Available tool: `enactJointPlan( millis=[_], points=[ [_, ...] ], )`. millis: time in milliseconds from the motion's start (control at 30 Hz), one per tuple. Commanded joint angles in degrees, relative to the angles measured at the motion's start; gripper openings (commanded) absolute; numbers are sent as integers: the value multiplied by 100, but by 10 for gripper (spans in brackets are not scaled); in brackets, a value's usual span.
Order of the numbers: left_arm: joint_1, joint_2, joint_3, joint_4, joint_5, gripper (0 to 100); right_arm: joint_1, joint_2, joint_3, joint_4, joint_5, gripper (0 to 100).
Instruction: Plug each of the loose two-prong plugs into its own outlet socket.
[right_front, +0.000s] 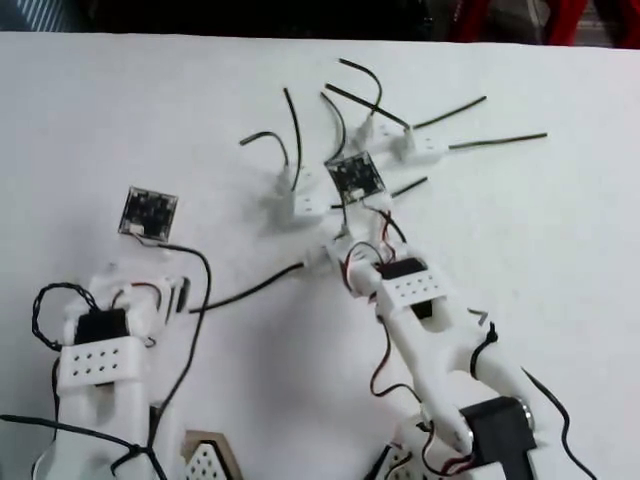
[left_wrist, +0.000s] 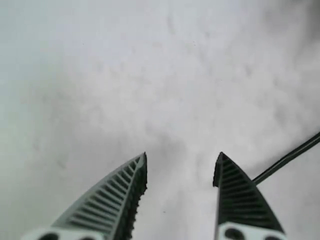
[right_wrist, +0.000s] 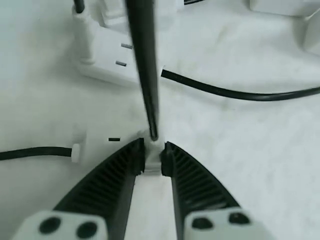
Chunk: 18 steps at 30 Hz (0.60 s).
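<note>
Nearest, at about 7 o'clock on the table (right_front: 560, 250), the left gripper (left_wrist: 182, 156) hangs over bare surface with its jaws spread wide and nothing between them; a black cable (left_wrist: 290, 157) runs just beside one fingertip. Toward the centre, the right gripper (right_wrist: 153, 145) is pinched narrow on a white two-prong plug (right_wrist: 151, 159); the plug's cord (right_wrist: 142, 65) leaves it on the side away from the jaws. A second loose plug (right_wrist: 76, 151) lies on the table near the held one; in the high view its lead (right_wrist: 35, 152) trails off toward 8 o'clock. Beyond, at roughly 11 o'clock from the held plug, sits a white outlet socket (right_wrist: 105, 57) with two slots showing on its upper face; further sockets (right_front: 420, 150) lie well apart at 1 o'clock.

The likeliest trouble is the stiff cord twisting the plug within so small a pinch, so that the prongs meet the slots askew; the socket looks unfastened and may slide under a push; the arm could also sweep the second loose plug aside.

The held plug's long axis appears to stand steeply, cord end up and leaning toward the socket; its prongs are hidden, presumably pointing down at the table.
</note>
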Motion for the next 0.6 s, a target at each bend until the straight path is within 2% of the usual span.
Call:
enactJointPlan(
  millis=[0, 167, 433, 567],
  points=[
    [-48, -101, -44, -105, -44, 219, -4, -75, -475, -224, 44, 17],
    [-48, -136, 105, -308, -62, 219, 127, 488, -1169, -435, 62, 21],
    [-48, -127, 105, -308, -62, 219, 804, 1763, -2787, -391, 62, 29],
    [-48, -127, 105, -308, -62, 219, 936, 1965, -3218, -110, 62, 139]
  ],
)
